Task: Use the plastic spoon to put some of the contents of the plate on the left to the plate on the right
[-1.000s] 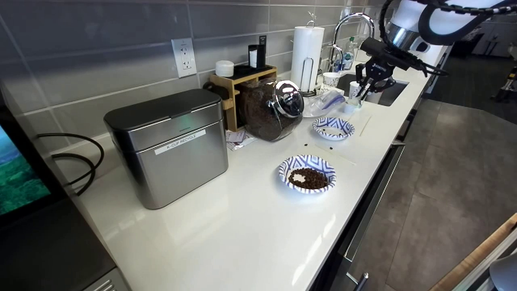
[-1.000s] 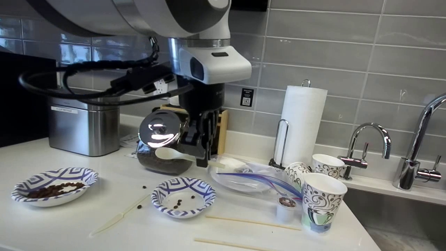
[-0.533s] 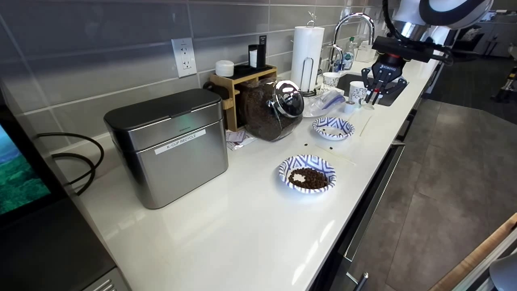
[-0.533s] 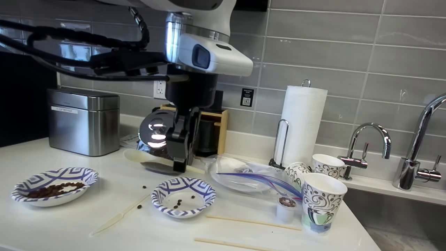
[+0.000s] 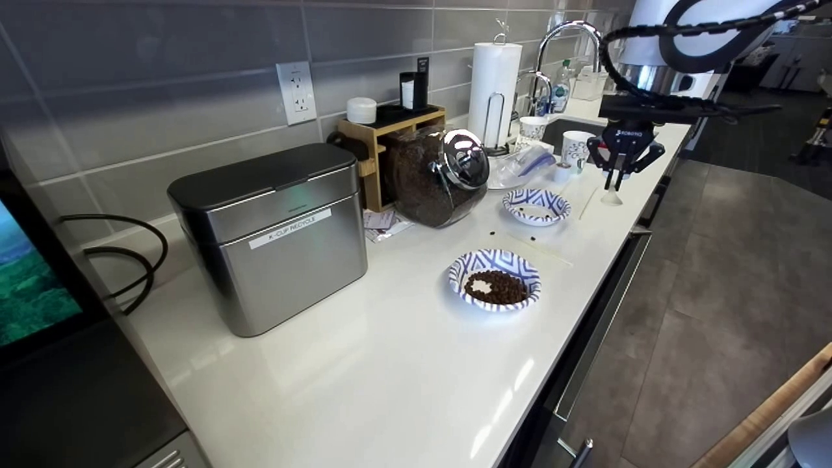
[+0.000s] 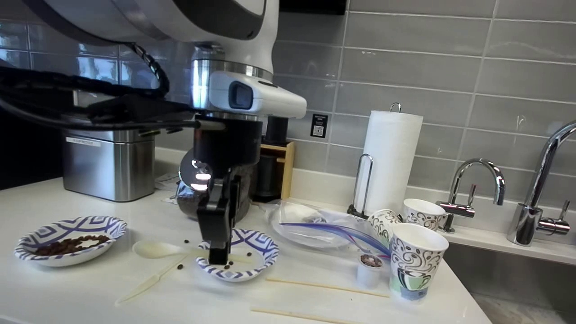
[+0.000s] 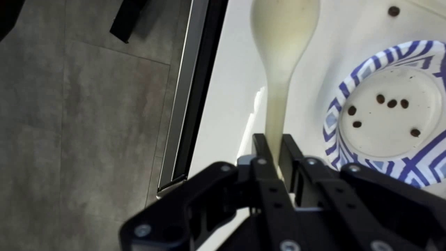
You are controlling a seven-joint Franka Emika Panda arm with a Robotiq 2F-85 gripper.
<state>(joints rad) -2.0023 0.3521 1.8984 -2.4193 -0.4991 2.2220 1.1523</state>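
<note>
Gray tiles rise behind a white surface that runs to a sink. A steel bin labelled "K-CUP RECYCLE" stands near a chrome-lidded glass jar.

As seen in an exterior view, the left paper bowl, patterned blue and white, holds a dark brown layer of coffee beans with a pale patch of the bottom showing among them. The matching right paper bowl shows six beans scattered on its bottom in the wrist view. Between the bowls lie two loose beans and a pale plastic knife.

Pointing down, the hand is clamped on the handle of a pale plastic spoon. That spoon is roughly level over the surface, beside the right paper bowl on the side of the front edge, its scoop facing toward the left bowl's end; whether it touches the surface I cannot tell. Two wooden stirrers, a coffee pod and an upright patterned paper cup are on the sink side.
</note>
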